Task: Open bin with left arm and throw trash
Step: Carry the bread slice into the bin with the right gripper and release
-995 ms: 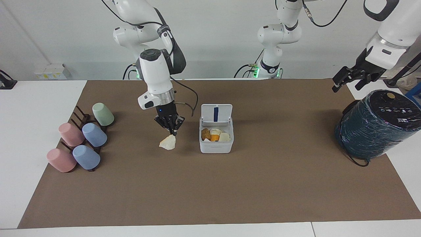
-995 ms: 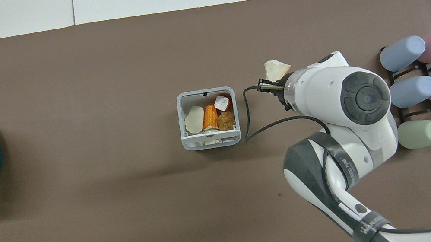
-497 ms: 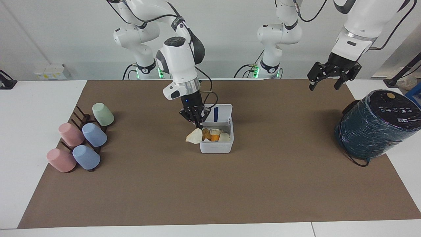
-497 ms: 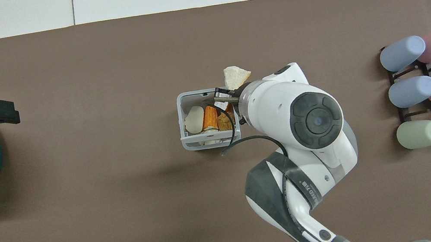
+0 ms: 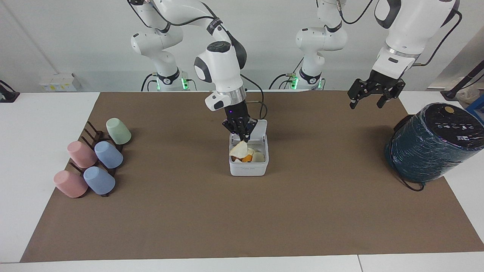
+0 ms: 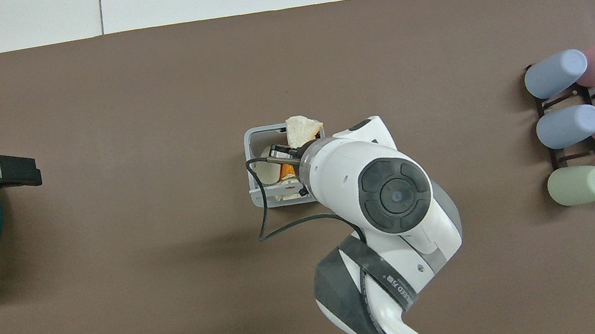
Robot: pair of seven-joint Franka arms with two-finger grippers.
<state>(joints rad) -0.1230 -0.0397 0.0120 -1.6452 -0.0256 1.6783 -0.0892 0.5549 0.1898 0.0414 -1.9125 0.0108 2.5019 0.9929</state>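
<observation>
Right pincer (image 5: 244, 140) moved over bin (image 5: 248, 167) — scrap (image 5: 238, 150).

White table (image 5: 45, 113) under a brown mat (image 5: 242, 219); plain pale wall (image 5: 75, 37); pastel cups on a dark rack (image 5: 92, 160) at one end, dark teal cylinder (image 5: 431, 145) at the other.
</observation>
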